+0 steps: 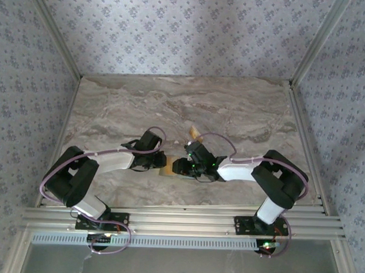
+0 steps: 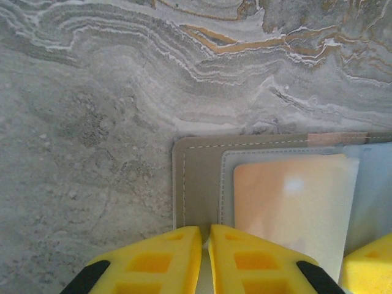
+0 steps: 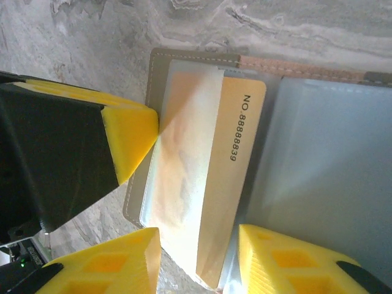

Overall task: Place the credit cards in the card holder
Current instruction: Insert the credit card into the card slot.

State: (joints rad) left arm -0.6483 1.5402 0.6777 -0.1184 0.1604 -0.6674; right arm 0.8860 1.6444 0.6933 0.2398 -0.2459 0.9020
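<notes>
Between fingers of released right hand (image 3: 199,266): credit card (image 3: 242,141), long axis straight ahead, partly inside card holder (image 3: 184,58). Left hand (image 2: 205,245) clenched, pinning its edge.

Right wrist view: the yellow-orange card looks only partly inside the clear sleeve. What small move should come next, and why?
Probably nudge the yellow-orange card sideways with the right gripper, deeper into the clear plastic sleeve of the open gray card holder. The card's numbered strip lies outside the sleeve. The left gripper, fingers closed, rests on the holder's outer edge, seemingly steadying it.
</notes>
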